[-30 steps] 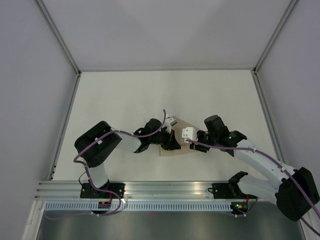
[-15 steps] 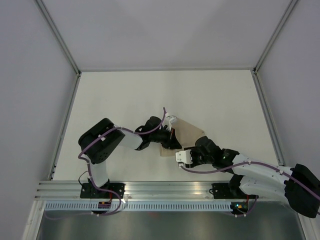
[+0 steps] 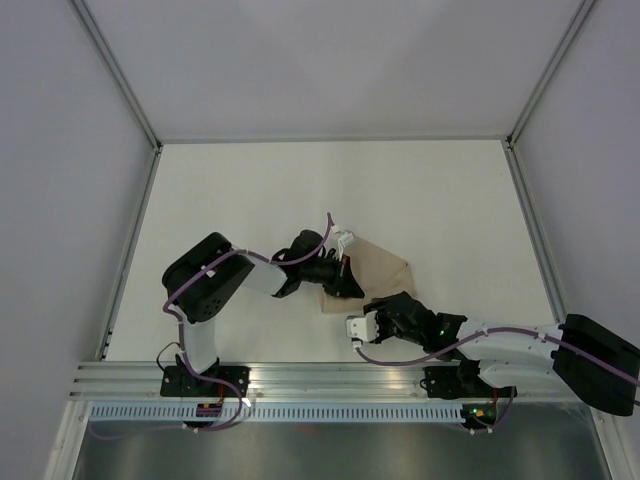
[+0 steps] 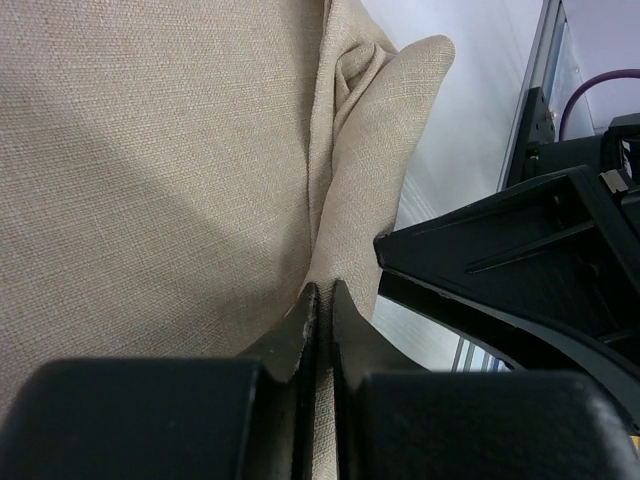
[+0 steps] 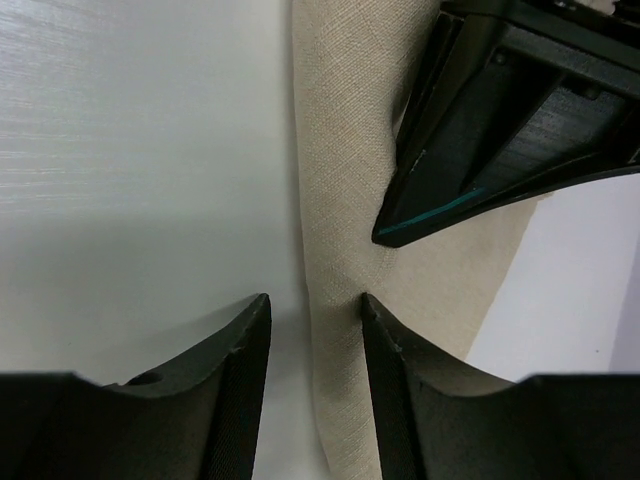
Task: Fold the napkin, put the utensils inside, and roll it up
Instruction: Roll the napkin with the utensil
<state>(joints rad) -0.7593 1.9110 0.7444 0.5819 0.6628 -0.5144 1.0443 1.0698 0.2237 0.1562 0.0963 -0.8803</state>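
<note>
The tan napkin (image 3: 378, 266) lies folded on the table between my two grippers. My left gripper (image 3: 348, 287) is at the cloth's near left edge. In the left wrist view it (image 4: 322, 292) is shut on a raised fold of the napkin (image 4: 150, 150). My right gripper (image 3: 386, 301) is low at the napkin's near edge. In the right wrist view it (image 5: 314, 305) is open, its fingers either side of the napkin's (image 5: 345, 200) edge strip, with the left gripper's fingers (image 5: 500, 130) just beyond. No utensils show in any view.
The white table (image 3: 250, 190) is walled by grey panels on three sides. A metal rail (image 3: 300, 380) with the arm bases runs along the near edge. The right gripper's black body (image 4: 520, 260) sits close beside the left jaws.
My right arm has swung from the napkin's right side down to its near edge and lowered there. My left gripper has stayed pinched on the cloth, shifting slightly right.
</note>
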